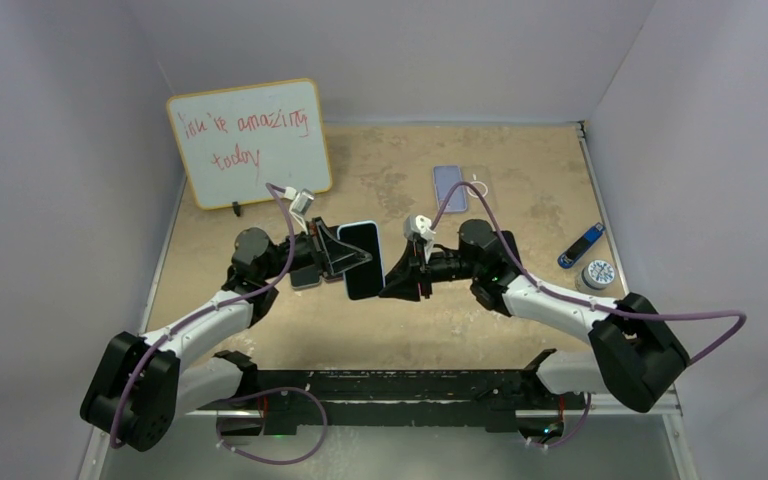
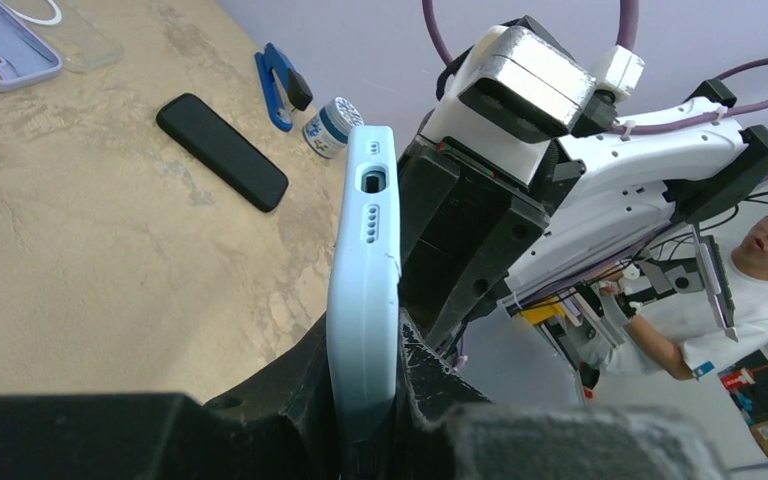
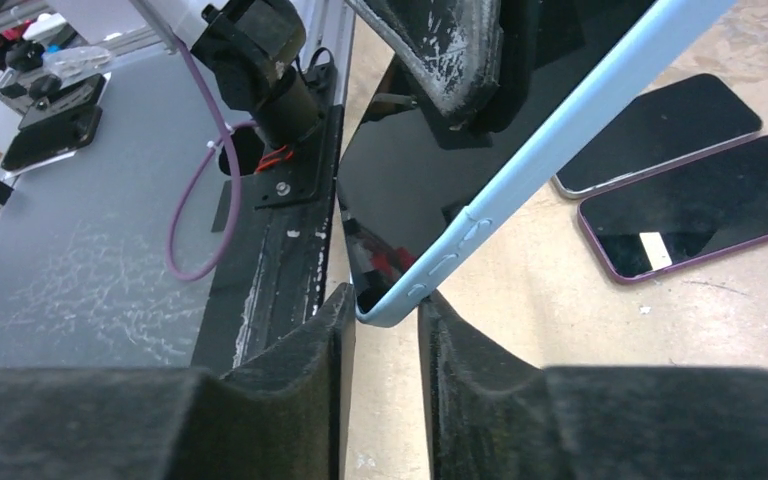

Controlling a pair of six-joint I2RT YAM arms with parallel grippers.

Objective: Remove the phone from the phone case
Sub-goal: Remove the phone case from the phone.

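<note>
- over the table's middle, in the top view, the left gripper point(image 1: 352, 256) and right gripper point(image 1: 384, 288) meet at one blue case point(image 1: 360, 224) held in the air, the phone point(image 1: 363, 280) dark inside it.
- what lies around it?
- a whiteboard point(image 1: 250, 140), a lilac case point(image 1: 449, 186) beside a clear case point(image 1: 478, 186), a blue tool point(image 1: 581, 245) and a round tin point(image 1: 598, 273). part of a loose phone point(image 1: 305, 277) shows under the left arm.
- and the left wrist view?
- the blue case edge-on, pinched between the left jaws. it adds a black phone point(image 2: 222, 150) flat on the table near the tool and tin, only partly seen from above, and a person point(image 2: 750, 290) beyond the table.
- the right wrist view?
- the right jaws stand slightly apart, bracketing the blue case's corner; whether they press it i cannot tell. only here do a silver-edged phone point(image 3: 660, 128) and a purple-edged phone point(image 3: 695, 205) lie just beside each other on the table.
- the count?
- three cases and four phones, one of them cased. one whiteboard, one tool, one tin.
</note>
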